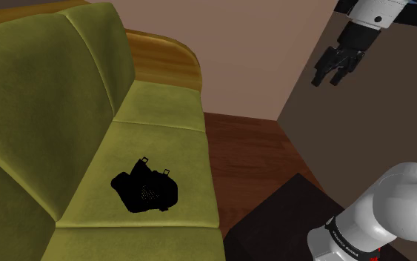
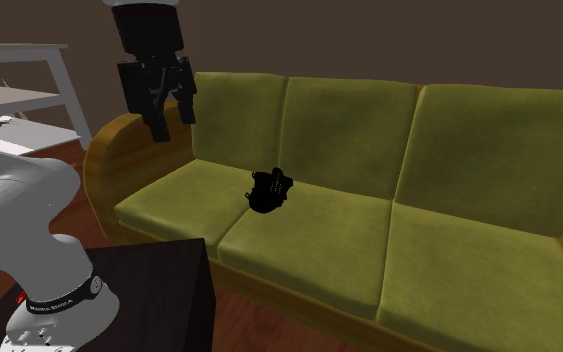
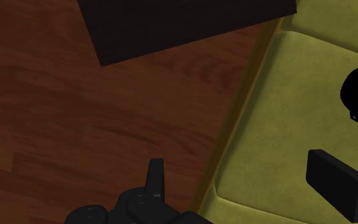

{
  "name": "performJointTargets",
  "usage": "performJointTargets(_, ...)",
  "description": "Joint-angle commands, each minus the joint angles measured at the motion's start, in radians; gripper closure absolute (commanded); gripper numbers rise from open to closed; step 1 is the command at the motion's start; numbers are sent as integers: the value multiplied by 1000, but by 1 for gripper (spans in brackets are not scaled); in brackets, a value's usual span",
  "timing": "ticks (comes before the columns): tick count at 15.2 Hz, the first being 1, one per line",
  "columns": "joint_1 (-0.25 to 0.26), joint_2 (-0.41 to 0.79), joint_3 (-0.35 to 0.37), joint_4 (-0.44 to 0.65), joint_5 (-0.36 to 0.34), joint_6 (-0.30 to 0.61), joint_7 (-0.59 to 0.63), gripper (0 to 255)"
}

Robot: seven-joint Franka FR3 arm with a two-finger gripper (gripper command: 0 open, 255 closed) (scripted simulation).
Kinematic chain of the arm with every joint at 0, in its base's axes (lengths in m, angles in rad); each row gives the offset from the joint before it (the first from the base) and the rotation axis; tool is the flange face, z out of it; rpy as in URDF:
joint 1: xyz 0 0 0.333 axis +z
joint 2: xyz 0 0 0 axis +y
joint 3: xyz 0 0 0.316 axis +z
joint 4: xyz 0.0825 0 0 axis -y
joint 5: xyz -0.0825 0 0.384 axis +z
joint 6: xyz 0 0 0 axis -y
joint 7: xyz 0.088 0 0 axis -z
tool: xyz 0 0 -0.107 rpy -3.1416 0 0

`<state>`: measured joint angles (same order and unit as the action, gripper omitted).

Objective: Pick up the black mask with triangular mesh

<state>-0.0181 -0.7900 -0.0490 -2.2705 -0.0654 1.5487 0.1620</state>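
Likely light and floppy, the black mask [image 1: 146, 191] lay back from the front edge of the sofa [image 1: 44, 89], best pinched at a fold; the gripper [image 1: 337, 68] held its jaws apart.

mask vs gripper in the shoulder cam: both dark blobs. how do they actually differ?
Pose: the mask lies on the green sofa's seat cushion; the gripper hangs in the air, well apart from it.
Shape: the mask is a crumpled lump with a fine mesh patch and small loops at its edge; the gripper is rigid, its fingers open with nothing between them.
Shared: both are black.
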Motion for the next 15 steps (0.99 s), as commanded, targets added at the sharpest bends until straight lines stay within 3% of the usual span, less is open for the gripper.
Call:
performJointTargets(1, 0, 0, 0, 0, 0, 0, 0, 0)
performJointTargets(15, 78, 102, 276, -175, 169, 267, 325, 0)
